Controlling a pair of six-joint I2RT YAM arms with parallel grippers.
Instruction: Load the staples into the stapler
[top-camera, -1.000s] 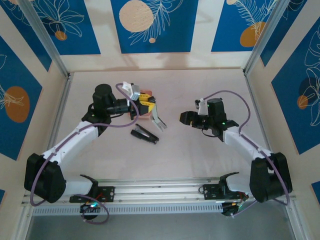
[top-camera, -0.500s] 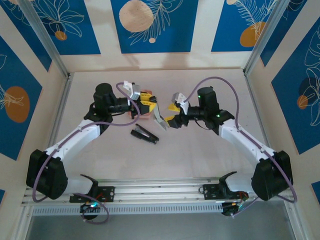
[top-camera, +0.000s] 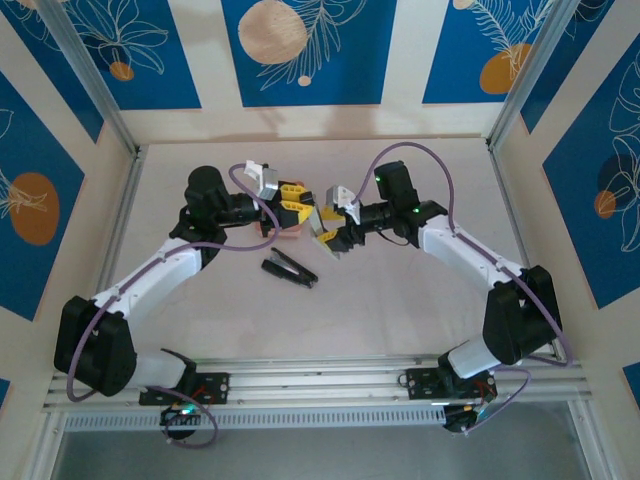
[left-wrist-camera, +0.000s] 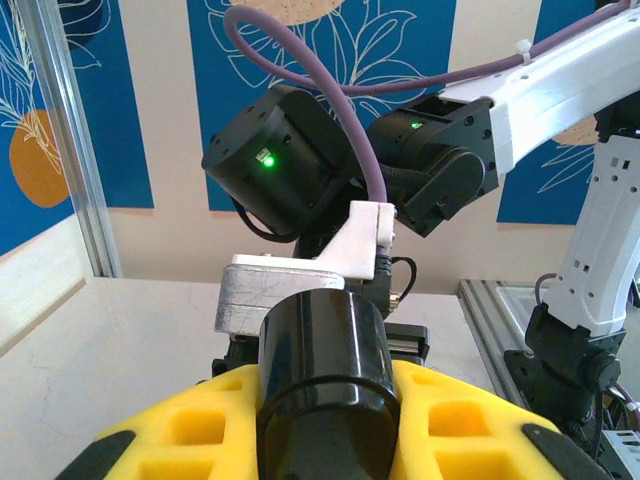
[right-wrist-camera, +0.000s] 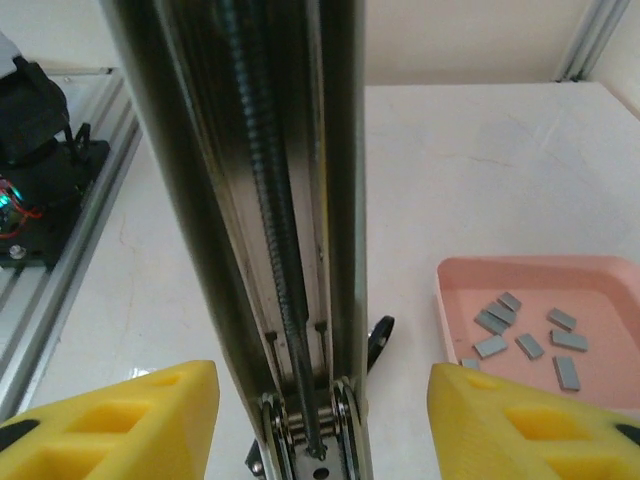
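The left gripper (top-camera: 303, 212) appears clamped on the stapler (top-camera: 316, 226), held up beside the tray (right-wrist-camera: 452, 300), its steel channel (right-wrist-camera: 335, 150) and spring (right-wrist-camera: 265, 200) bared for loading. The right gripper (top-camera: 333, 228) straddles it, wide open, empty. The next move calls for the right gripper to close on the stapler; the staples (right-wrist-camera: 520, 335) are flat grey strips inside the pink tray.

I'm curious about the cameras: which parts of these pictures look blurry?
Right wrist view: the near stapler is blurred, the staples sharp. Left wrist view: glare on the black cylinder. Top view: sharp, evenly lit.
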